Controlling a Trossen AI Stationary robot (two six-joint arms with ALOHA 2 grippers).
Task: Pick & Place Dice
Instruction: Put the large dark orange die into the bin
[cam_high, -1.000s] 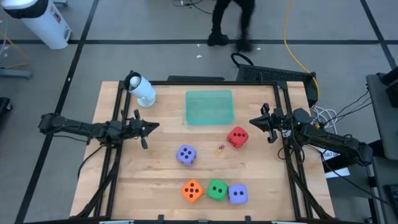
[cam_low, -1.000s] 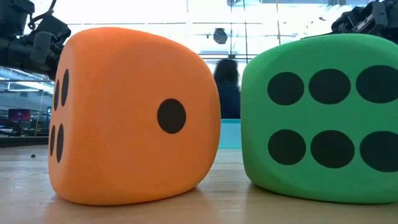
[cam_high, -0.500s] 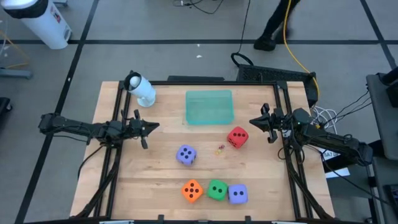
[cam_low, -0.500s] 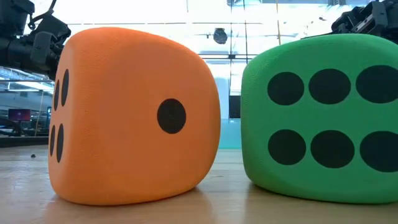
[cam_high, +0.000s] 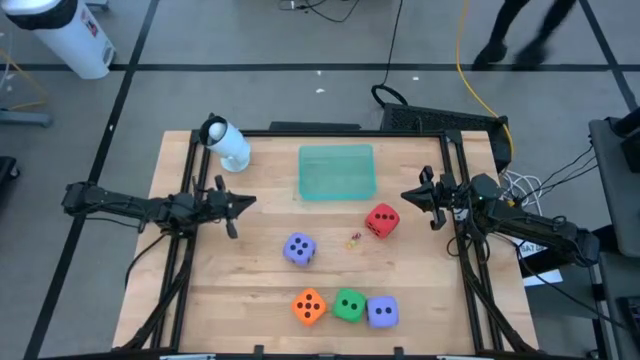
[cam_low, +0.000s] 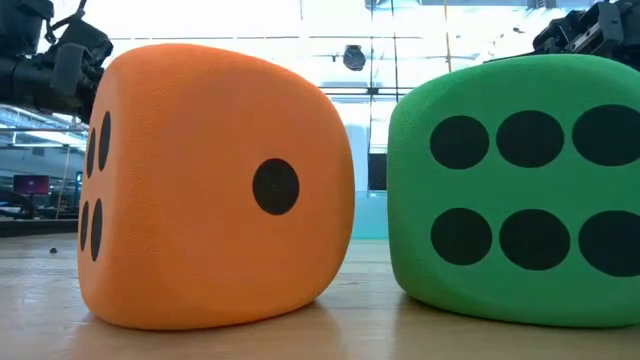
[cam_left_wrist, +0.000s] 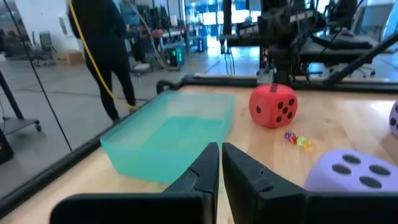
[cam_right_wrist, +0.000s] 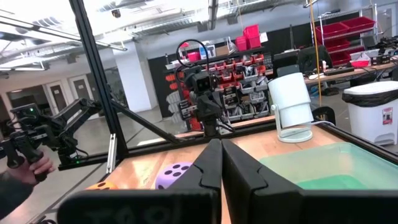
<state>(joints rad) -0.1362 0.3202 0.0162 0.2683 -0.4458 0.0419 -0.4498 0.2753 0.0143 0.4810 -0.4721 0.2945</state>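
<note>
Five dice rest on the wooden table on their bottom faces. A red one (cam_high: 381, 221) is near my right gripper, a purple-blue one (cam_high: 299, 249) sits mid-table, and an orange (cam_high: 309, 306), a green (cam_high: 348, 305) and a second purple-blue one (cam_high: 382, 312) form a row near the front edge. The teal tray (cam_high: 337, 172) stands at the far middle. My left gripper (cam_high: 250, 203) hovers shut at the left, pointing level toward the table's middle. My right gripper (cam_high: 405, 196) hovers shut at the right, facing it. Neither holds anything.
A white cylindrical device (cam_high: 228, 143) stands at the far left corner. Small coloured bits (cam_high: 354, 239) lie beside the red die. Black frame rails run along both table sides. A person (cam_high: 520, 30) walks on the floor beyond the far edge.
Both arms have kept still and no die has moved. The person beyond the far edge has walked from behind the table's middle toward the right.
</note>
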